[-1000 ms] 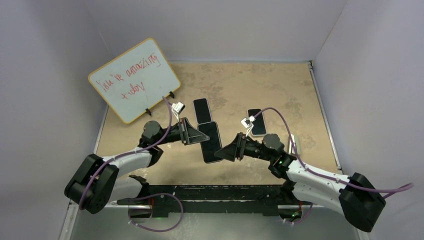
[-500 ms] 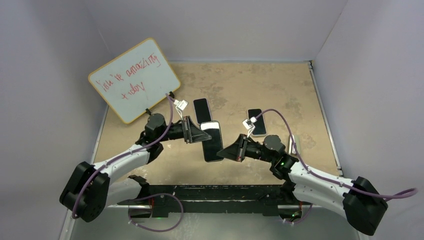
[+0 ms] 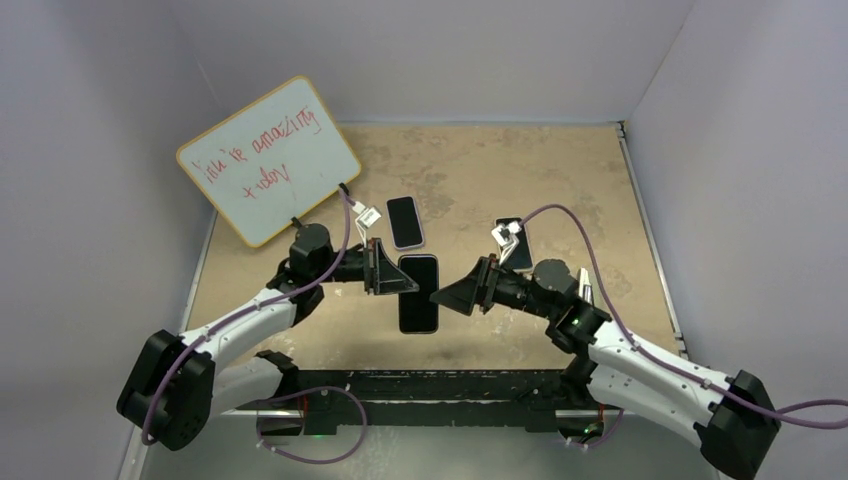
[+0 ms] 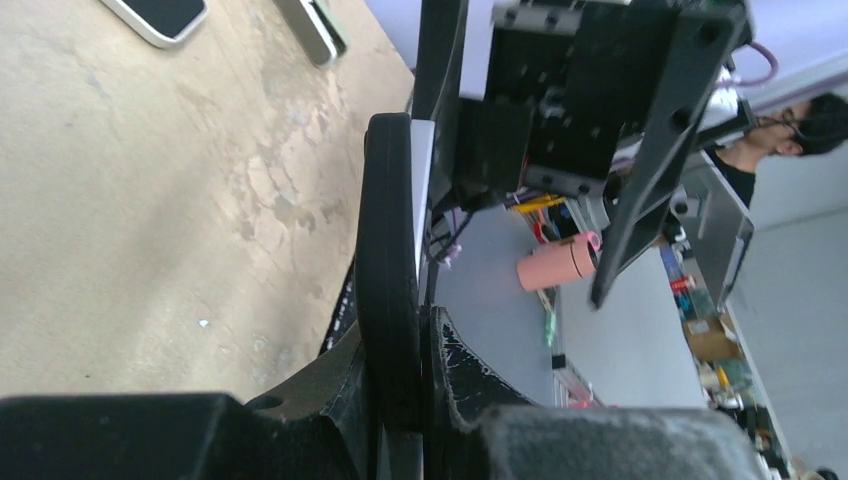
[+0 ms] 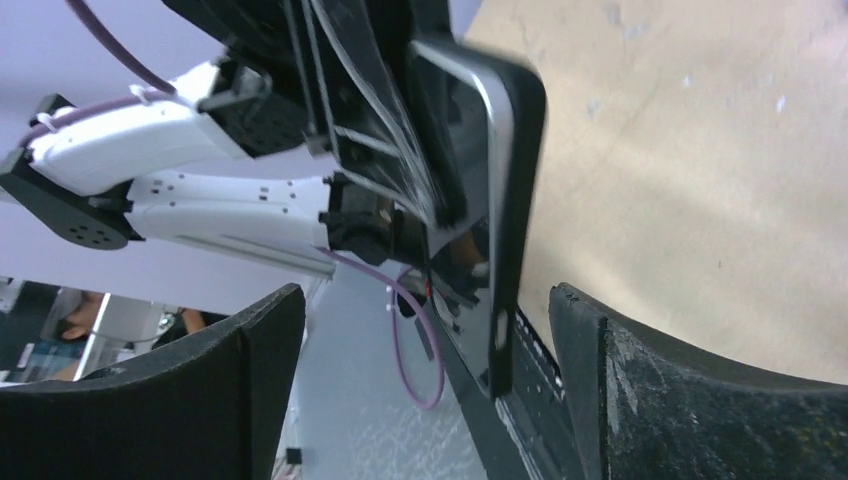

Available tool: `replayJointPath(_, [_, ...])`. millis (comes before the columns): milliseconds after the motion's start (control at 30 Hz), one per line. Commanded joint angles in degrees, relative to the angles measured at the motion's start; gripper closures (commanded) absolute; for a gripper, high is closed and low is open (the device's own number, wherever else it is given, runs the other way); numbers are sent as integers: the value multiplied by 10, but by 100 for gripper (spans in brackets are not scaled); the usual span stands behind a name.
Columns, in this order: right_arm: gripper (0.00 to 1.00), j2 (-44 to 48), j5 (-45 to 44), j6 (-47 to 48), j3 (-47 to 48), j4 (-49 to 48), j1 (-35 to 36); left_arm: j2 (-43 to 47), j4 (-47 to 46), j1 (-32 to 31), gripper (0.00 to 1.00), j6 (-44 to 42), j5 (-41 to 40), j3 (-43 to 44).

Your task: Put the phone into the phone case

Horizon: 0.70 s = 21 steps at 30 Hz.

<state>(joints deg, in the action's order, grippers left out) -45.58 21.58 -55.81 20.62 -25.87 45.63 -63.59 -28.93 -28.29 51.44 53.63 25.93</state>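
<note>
My left gripper (image 3: 405,281) is shut on a black phone case (image 3: 418,293) and holds it off the table, its face toward the top camera. In the left wrist view the case (image 4: 388,230) stands edge-on between the jaws of this gripper (image 4: 425,345), with a pale phone (image 4: 423,175) lying against it. The right wrist view shows the silver-edged phone (image 5: 462,150) sitting in the case (image 5: 522,190). My right gripper (image 3: 438,297) is at the case's right edge. Its jaws (image 5: 425,305) stand open, with the case's lower corner ahead of them and untouched.
A second phone (image 3: 404,221) lies on the table behind the held one. A third phone (image 3: 520,248) is partly hidden by my right wrist. A whiteboard (image 3: 268,160) with red writing stands at the back left. Grey walls enclose the table.
The held case has turned from slanted to straight in the top view and shifted slightly left. My right gripper has come off its lower edge and stands open beside it.
</note>
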Motion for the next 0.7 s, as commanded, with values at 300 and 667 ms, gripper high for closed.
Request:
replayJointPath(300, [13, -71, 42, 86, 138, 25, -2, 2, -75, -1, 100, -4, 117, 31])
replayJointPath(667, [36, -87, 17, 100, 149, 18, -2, 4, -70, -2, 100, -9, 113, 28])
